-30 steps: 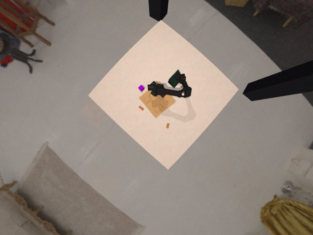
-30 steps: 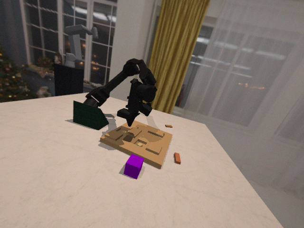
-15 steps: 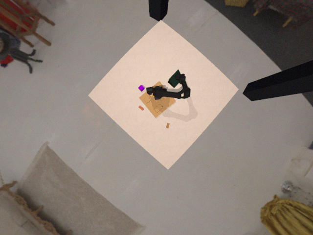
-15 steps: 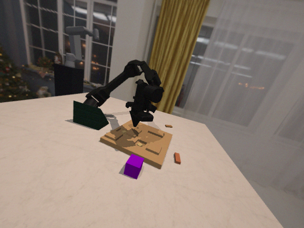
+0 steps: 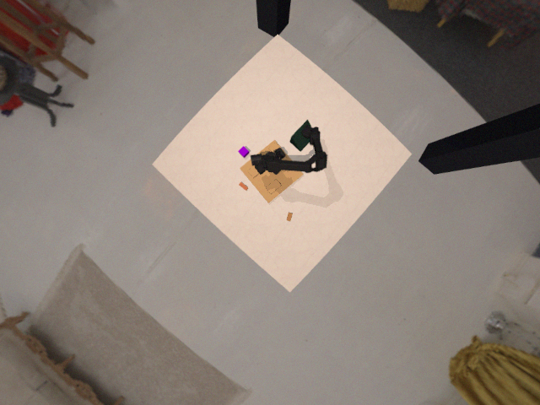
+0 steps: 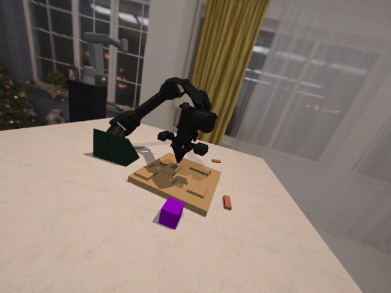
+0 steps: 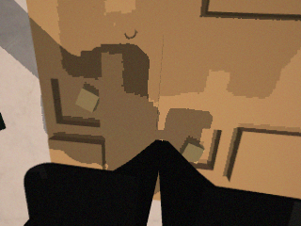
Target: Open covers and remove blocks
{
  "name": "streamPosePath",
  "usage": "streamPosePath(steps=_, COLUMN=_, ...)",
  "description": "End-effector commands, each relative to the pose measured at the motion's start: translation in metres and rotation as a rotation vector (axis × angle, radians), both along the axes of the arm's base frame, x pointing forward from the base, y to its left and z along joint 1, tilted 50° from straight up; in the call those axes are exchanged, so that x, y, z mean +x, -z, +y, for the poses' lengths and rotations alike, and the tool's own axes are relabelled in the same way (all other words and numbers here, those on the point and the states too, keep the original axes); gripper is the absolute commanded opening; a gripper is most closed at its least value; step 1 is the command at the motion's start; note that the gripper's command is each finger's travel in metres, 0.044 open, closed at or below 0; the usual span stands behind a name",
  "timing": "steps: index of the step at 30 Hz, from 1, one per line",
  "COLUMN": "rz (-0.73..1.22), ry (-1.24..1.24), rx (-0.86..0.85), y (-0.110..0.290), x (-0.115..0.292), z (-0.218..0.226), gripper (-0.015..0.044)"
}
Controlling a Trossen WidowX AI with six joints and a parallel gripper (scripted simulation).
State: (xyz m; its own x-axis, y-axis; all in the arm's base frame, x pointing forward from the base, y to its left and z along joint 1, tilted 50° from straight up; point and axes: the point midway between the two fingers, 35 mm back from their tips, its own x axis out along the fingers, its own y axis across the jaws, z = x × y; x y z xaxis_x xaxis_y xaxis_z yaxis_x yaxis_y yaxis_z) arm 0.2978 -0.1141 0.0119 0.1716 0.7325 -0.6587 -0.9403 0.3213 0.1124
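The tan puzzle board lies on the white table. My gripper is shut and empty, its tip pointing down just above the board's back part. In the wrist view two olive blocks sit in open wells: one block to the left of the tip, the other block just right of it. A flat cover lies further right. A purple cube stands on the table close to the board's front edge.
An orange block lies on the table beside the board. A second small orange block lies off the board's far side. A dark green block stands behind the board.
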Motion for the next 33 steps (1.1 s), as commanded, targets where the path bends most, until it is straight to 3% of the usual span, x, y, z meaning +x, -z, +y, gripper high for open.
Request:
streamPosePath(steps=1, rz=-0.033, ry=-0.026, rx=-0.003, y=-0.0011, x=0.0019, z=0.0003, gripper=0.0)
streamPosePath(steps=33, rz=-0.033, ry=-0.025, rx=-0.004, y=0.0079, x=0.0053, z=0.0097, gripper=0.0)
